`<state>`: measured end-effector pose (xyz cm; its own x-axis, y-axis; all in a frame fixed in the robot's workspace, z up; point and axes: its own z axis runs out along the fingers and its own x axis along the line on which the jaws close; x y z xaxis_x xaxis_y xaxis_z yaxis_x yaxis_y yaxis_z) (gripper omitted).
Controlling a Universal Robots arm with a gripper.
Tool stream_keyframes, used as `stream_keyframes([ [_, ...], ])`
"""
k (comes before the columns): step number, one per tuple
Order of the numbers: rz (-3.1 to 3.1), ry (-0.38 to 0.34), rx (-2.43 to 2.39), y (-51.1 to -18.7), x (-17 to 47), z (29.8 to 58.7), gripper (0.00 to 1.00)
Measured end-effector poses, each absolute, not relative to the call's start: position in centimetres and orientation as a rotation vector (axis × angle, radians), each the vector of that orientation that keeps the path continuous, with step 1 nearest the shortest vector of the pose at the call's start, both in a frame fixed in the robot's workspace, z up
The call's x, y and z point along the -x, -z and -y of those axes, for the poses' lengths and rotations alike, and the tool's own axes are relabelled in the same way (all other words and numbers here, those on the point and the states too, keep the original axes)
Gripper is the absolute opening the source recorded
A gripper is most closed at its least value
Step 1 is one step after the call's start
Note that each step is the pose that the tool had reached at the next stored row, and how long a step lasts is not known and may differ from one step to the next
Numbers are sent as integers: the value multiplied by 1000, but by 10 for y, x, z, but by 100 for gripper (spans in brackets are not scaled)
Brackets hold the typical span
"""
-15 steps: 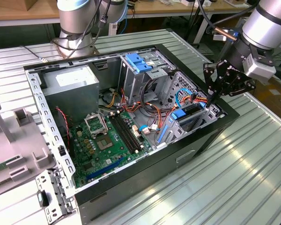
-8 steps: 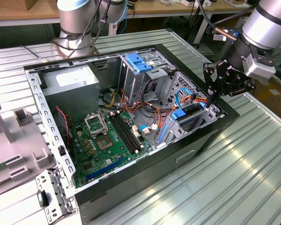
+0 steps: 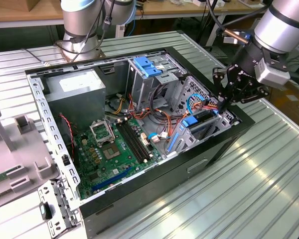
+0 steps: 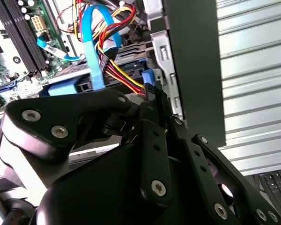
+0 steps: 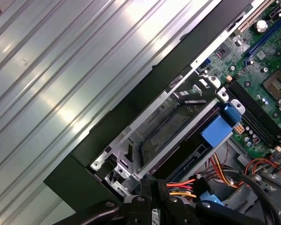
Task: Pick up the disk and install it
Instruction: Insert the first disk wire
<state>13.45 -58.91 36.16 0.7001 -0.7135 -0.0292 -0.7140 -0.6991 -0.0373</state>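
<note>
As you scan the exterior view from its left, you first meet a grey plastic cover (image 3: 10,149) lying flat on the ribbed metal table (image 3: 269,174), just beside the open computer case (image 3: 154,172). Inside the case, the grey power supply (image 3: 74,89) sits toward the exterior view's left. The green motherboard (image 3: 109,149) lies below it in the picture. Further along, a ribbed blue latch (image 3: 147,67) tops the upper drive cage, and a tangle of red, yellow and orange wires (image 3: 164,122) runs between that cage and the board.

Next you reach the disk (image 3: 195,123). It sits in the lower metal drive cage at the case's corner, toward the exterior view's right, with its blue carrier facing the motherboard and its dark body inside the frame. In the first wrist view the disk (image 5: 215,131) lies flat between the cage rails, alongside the black case wall. In the second wrist view its blue carrier (image 4: 68,86) shows behind a flat blue cable (image 4: 91,51).

Your gripper (image 3: 221,105) hangs at that same corner, tips down at the disk's outer end, among the power wires. In both wrist views the gripper (image 4: 152,91) (image 5: 152,185) has its fingers drawn nearly together with a small gap between them, and you cannot see whether anything is clamped there. Whether the tips touch the carrier, you cannot tell. The silver arm (image 3: 279,25) rises toward the exterior view's right.
</note>
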Motion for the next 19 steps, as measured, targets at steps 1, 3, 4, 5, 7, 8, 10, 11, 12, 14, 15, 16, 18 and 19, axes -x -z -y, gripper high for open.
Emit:
stream_keyframes([
  [1,-1199,-19,2854,-362,-132,589,17],
  [3,-1199,-19,2854,-362,-126,589,17],
  [4,-1199,-19,2854,-362,-122,589,17],
  [5,-1199,-19,2854,-362,-120,589,17],
  [7,-1199,-19,2854,-362,-113,589,17],
  [8,-1199,-19,2854,-362,-111,589,17],
  [10,-1199,-19,2854,-361,-105,589,17],
  [11,-1213,-19,2848,-361,-104,589,17],
  [12,-1229,-19,2841,-360,-104,589,17],
  [14,-1265,-18,2825,-359,-104,589,17],
  [15,-1275,-18,2820,-359,-104,588,17],
  [16,-1279,-17,2818,-359,-104,587,17],
  [18,-1285,-17,2816,-359,-102,586,17],
  [19,-1288,-17,2814,-359,-100,585,17],
])
